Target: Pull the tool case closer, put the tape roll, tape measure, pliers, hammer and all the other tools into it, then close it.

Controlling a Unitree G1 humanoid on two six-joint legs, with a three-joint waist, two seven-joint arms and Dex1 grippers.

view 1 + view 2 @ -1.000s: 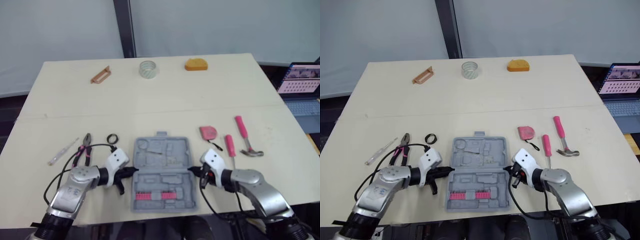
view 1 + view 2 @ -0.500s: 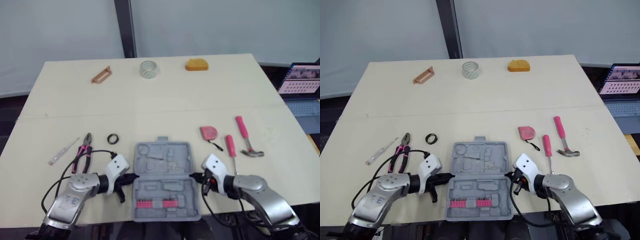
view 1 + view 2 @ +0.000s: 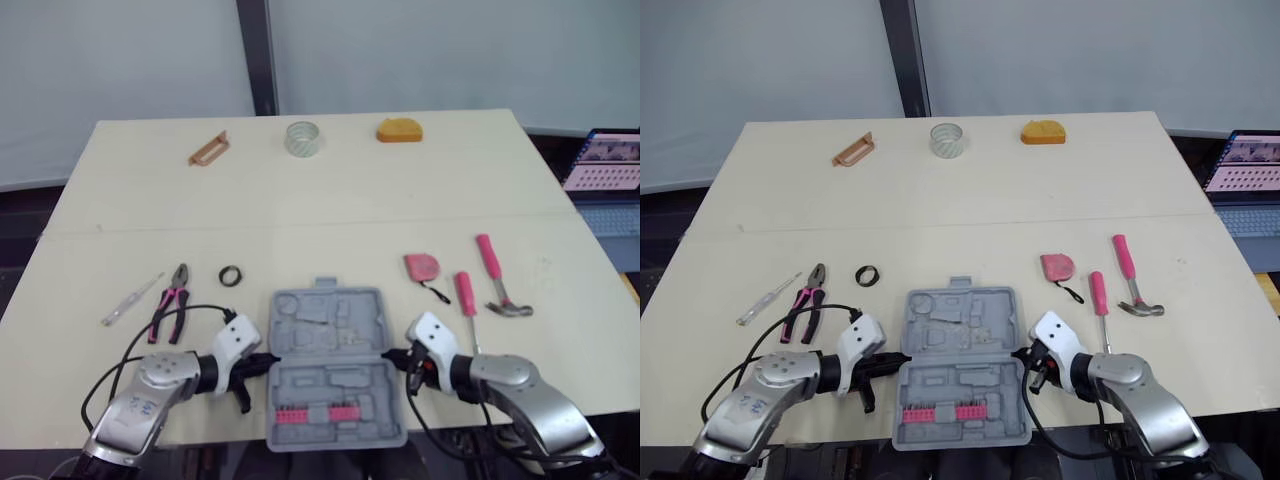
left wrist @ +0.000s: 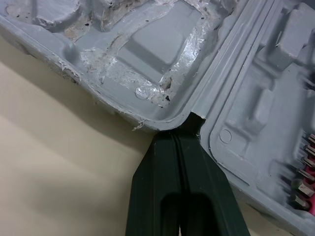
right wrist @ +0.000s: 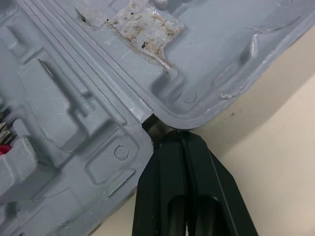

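Tabletop bears tool case; wrist views show left hand, right hand clenched at hinge.

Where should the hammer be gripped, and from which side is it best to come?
Probably the hammer by the middle of its pink handle, from above, closing across it. It lies flat, long and narrow, head toward the robot; the screwdriver lies beside it, apart.

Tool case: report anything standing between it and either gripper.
Nothing visible stands between them. The left gripper and the right gripper, both shut, each touch the tool case at a hinge end, on opposite sides.
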